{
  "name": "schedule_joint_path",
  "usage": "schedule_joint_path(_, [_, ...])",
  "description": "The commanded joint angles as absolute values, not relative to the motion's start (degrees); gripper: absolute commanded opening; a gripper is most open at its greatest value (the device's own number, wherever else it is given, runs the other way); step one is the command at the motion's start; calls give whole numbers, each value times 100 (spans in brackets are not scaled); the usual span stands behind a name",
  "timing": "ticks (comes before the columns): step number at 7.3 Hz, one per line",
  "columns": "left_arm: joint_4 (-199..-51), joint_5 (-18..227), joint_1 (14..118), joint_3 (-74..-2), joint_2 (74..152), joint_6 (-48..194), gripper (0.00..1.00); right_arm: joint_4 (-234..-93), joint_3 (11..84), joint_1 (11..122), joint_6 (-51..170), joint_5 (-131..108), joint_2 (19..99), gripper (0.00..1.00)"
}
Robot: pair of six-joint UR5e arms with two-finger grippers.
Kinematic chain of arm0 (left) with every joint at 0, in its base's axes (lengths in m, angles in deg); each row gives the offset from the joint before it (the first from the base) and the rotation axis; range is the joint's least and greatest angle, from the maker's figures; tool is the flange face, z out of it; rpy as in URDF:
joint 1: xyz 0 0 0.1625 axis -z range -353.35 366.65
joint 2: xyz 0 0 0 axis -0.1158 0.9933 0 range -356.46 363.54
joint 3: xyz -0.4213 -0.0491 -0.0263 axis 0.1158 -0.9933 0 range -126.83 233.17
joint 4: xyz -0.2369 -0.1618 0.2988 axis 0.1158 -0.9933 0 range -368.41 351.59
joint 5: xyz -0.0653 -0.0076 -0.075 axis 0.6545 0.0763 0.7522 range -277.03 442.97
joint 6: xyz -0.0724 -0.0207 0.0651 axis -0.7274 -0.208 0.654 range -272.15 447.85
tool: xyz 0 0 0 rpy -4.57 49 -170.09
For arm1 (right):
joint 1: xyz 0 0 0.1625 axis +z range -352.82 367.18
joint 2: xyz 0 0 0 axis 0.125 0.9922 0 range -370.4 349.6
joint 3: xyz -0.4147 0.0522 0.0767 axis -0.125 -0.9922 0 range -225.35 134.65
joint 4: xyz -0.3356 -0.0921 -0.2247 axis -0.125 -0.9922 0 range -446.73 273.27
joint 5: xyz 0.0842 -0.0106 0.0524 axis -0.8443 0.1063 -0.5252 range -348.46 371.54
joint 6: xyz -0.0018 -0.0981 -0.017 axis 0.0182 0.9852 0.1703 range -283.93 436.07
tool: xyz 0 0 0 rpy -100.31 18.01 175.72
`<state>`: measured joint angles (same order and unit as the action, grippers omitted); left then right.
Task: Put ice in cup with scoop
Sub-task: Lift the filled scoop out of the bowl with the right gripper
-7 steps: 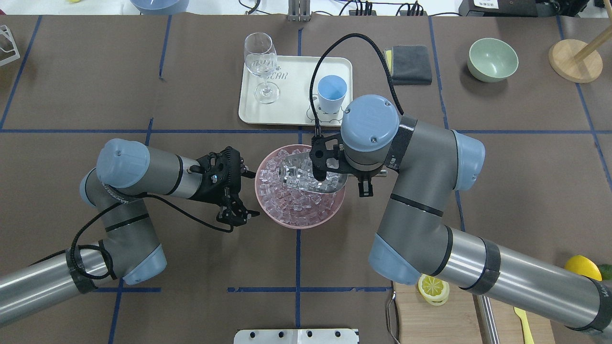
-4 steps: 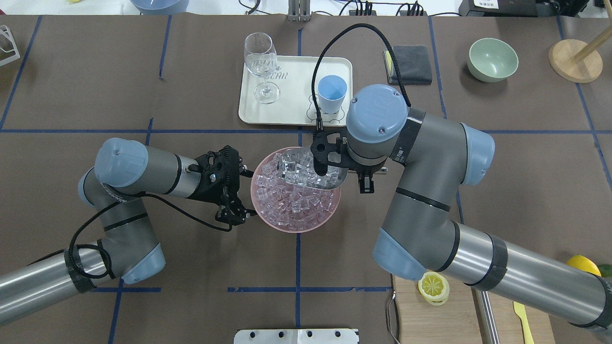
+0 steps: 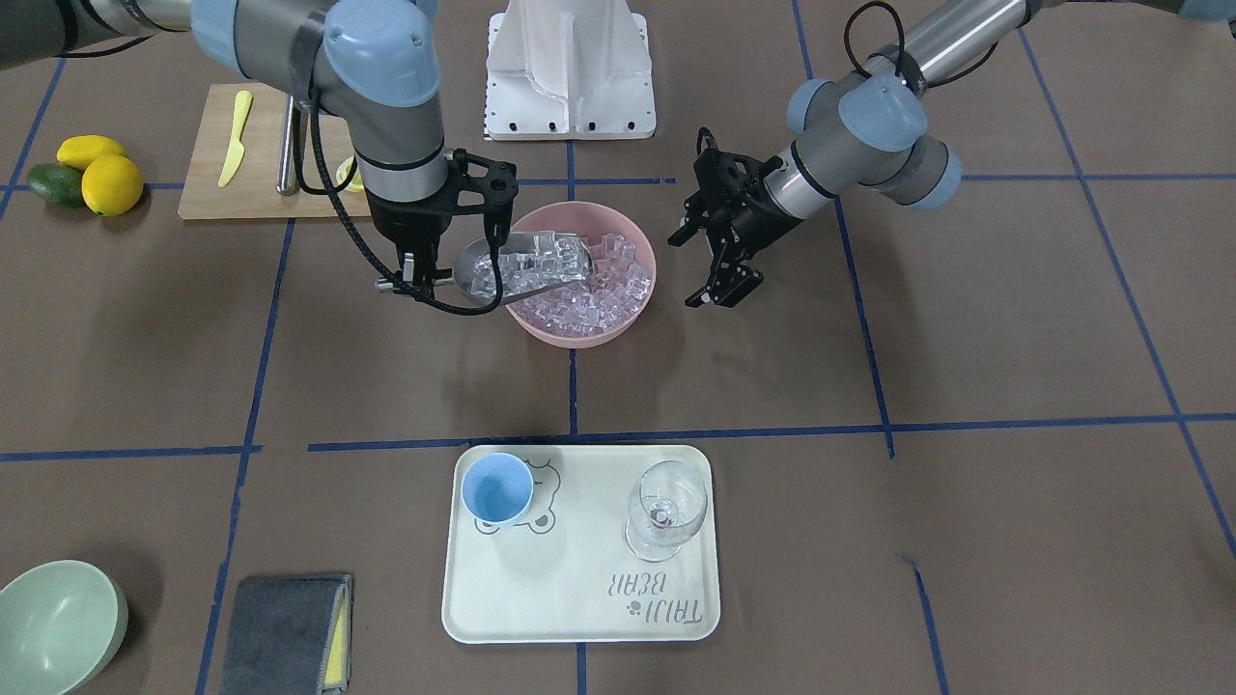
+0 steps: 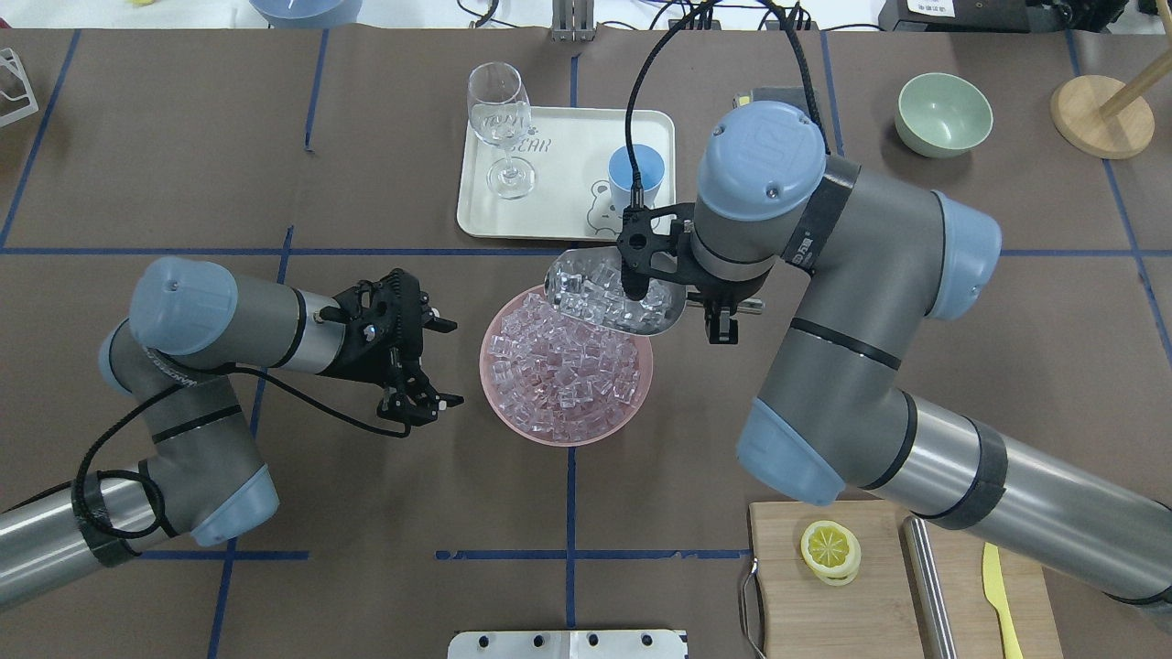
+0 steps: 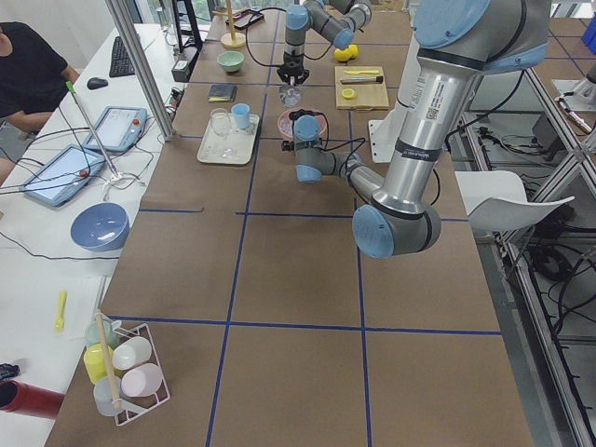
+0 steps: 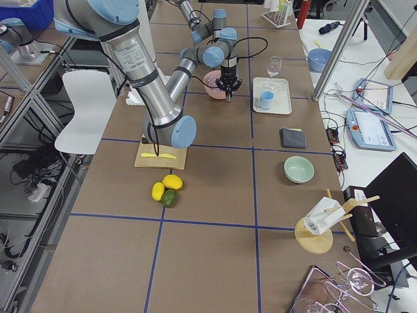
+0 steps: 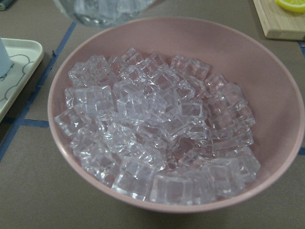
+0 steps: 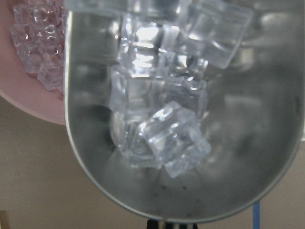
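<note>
Front-facing view: shows the right tool (image 3: pixel 415 278) clamped on the thin handle of the scoop (image 3: pixel 521 272), with the trough just beside it on the bowl side. Shows the trough loaded with ice (image 3: pixel 529 259) and held above the edge of the pink bowl (image 3: pixel 579 335), which holds many more cubes. Shows the left tool (image 3: pixel 703 265) just beside the bowl on the opposite side, jaws apart, gripping nothing. Places the cup (image 3: pixel 496 487) upright on the tray (image 3: pixel 579 608), well apart from the scoop and from both tools.

Overhead view: puts the loaded scoop over the bowl's far rim, between the bowl and the tray, with the cup near but beyond it. Confirms the left tool spread open, near the bowl but not touching it, above the brown surface (image 4: pixel 366 513).

Left wrist view: looks into the bowl heaped with ice; catches the scoop's underside at the top edge.

Right wrist view: shows several cubes lying in the trough, with the bowl's rim below at upper left.

Side views: too small to judge either tool.
</note>
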<state>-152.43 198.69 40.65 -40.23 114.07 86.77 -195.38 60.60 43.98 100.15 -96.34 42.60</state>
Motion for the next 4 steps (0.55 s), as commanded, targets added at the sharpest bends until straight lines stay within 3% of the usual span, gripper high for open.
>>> schedule_joint_path(1, [-13976, 19881, 4601, -4778, 11288, 8714, 100, -20054, 6275, 5039, 9998, -10190, 4260, 0])
schedule_joint_path(4, [-13893, 20907, 5495, -4834, 10858, 8644, 96, -20571, 6276, 5743, 9745, -10640, 4251, 0])
